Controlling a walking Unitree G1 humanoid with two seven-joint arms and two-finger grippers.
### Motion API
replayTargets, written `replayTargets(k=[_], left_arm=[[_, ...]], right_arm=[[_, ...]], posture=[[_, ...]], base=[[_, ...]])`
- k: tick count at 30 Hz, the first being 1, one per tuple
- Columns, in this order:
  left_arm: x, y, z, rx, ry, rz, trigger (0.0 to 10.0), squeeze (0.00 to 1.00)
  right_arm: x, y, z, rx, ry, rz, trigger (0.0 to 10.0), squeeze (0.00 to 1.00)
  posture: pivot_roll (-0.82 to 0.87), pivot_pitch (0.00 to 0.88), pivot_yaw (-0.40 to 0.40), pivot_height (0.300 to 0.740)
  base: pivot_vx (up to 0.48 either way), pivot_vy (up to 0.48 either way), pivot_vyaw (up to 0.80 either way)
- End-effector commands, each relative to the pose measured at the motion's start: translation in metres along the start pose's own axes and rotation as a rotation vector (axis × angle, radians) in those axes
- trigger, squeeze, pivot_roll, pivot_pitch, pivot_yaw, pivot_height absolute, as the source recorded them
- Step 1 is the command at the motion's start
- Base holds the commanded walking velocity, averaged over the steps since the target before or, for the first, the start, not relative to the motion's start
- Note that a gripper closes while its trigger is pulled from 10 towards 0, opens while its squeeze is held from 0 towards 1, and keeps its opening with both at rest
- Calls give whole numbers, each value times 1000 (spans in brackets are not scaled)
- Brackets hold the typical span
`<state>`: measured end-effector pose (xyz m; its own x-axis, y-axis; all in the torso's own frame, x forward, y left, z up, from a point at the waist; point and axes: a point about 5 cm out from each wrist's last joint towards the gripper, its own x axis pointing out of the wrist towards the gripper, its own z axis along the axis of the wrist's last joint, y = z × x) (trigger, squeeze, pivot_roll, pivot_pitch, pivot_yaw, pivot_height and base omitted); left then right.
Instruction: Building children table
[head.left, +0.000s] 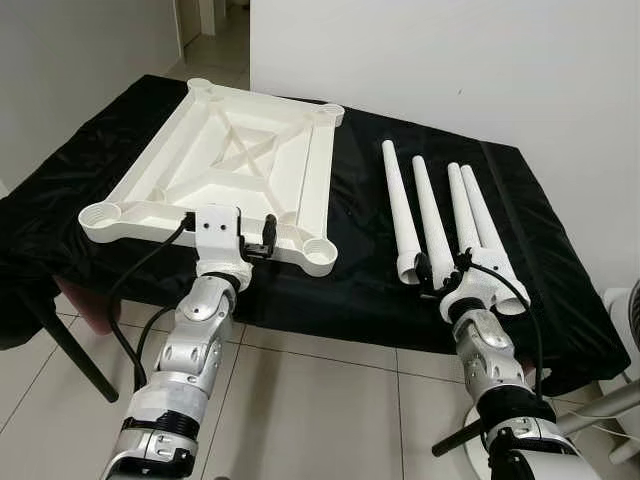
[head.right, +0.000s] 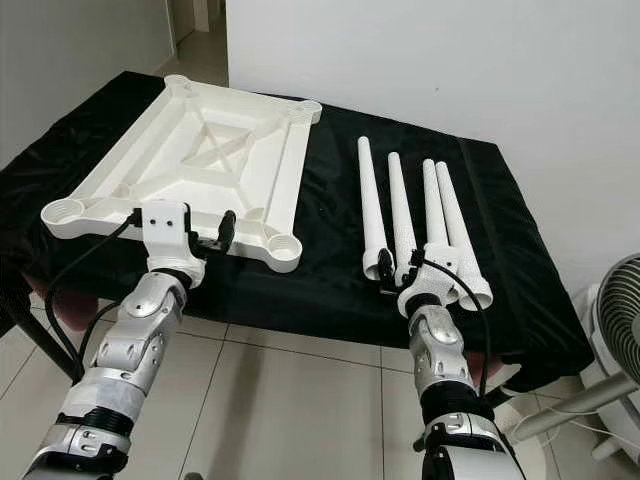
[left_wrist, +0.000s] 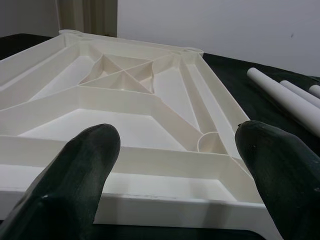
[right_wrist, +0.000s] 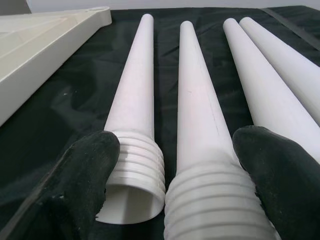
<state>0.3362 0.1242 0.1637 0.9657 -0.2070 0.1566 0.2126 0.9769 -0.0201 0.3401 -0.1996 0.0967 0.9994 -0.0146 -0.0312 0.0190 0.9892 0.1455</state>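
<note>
Four threaded legs (head.left: 440, 215) await at three o'clock; right gripper (right_wrist: 170, 195), spread, must pinch one for the upturned tabletop (head.left: 225, 165), left gripper (left_wrist: 170, 165) likewise spread.

Black cloth (head.left: 360, 290) draped over a table, pale tiled floor (head.left: 300, 400), white wall (head.right: 450, 60), fan (head.right: 610, 310) (partly cut off)

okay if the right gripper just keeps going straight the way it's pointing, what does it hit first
Most likely the second table leg from the left: the right gripper has its open fingers either side of that leg's threaded end. Depth is hard to judge, so contact may already be close.
</note>
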Motion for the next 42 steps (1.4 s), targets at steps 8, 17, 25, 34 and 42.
replayTargets(k=[8,17,25,34,42], left_arm=[[-1,-4,-1,-2,-5,-31,10000,0],[0,-7,0,-10,-7,-34,10000,0],[1,-9,-1,-24,3,-38,10000,0],[4,-12,-3,-31,15,-39,10000,0],[7,-16,-1,-45,14,-30,10000,0]], right_arm=[[-13,-7,-25,46,67,-17,10000,0],[-14,-12,-22,17,34,-41,10000,0],[-18,-10,-40,-11,157,-3,10000,0],[-12,-5,-42,-38,208,11,10000,0],[-7,2,-41,-7,249,44,10000,0]], posture=[[4,51,-97,740],[-2,50,-91,740],[-6,52,-91,740],[-4,50,-95,740],[0,42,-105,740]], base=[[0,0,0],[0,0,0],[0,0,0],[0,0,0],[0,0,0]])
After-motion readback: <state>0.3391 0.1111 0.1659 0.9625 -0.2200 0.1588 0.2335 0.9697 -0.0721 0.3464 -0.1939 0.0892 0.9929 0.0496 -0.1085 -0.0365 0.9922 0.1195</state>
